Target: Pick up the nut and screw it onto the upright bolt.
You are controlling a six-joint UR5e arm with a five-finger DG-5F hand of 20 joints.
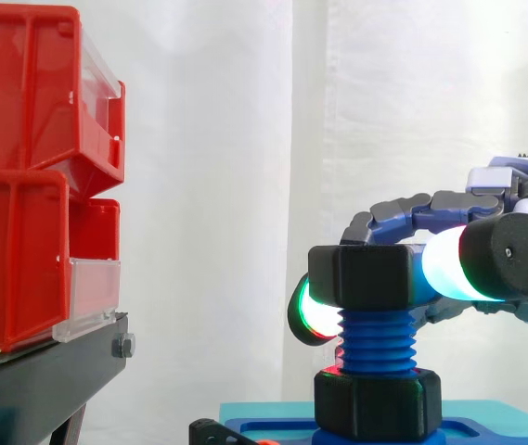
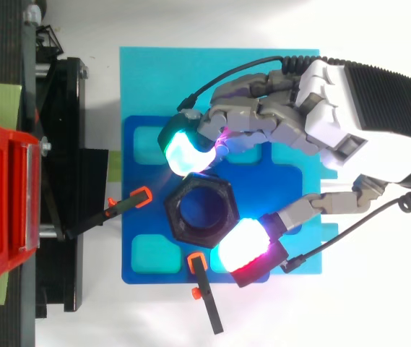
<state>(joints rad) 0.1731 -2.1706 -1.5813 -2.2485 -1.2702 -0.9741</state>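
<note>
Nut (image 1: 371, 276) sits on the top end of the upright blue bolt (image 1: 377, 340). My robot hand (image 2: 335, 108) grips the nut, fingertips (image 2: 183, 152) pressed against opposite flats, level with the bolt's top.

The nut (image 1: 370, 275) sits at the top of the upright bolt (image 1: 376, 341), which stands in a hexagonal base (image 1: 378, 400) on the tray (image 2: 147, 123). The hand (image 2: 335, 123) reaches in from the right, its fingertips (image 2: 185, 152) pressed against opposite sides of the nut. Left of the tray, two bins (image 1: 32, 167) are stacked on a stand (image 1: 50, 371).
</note>
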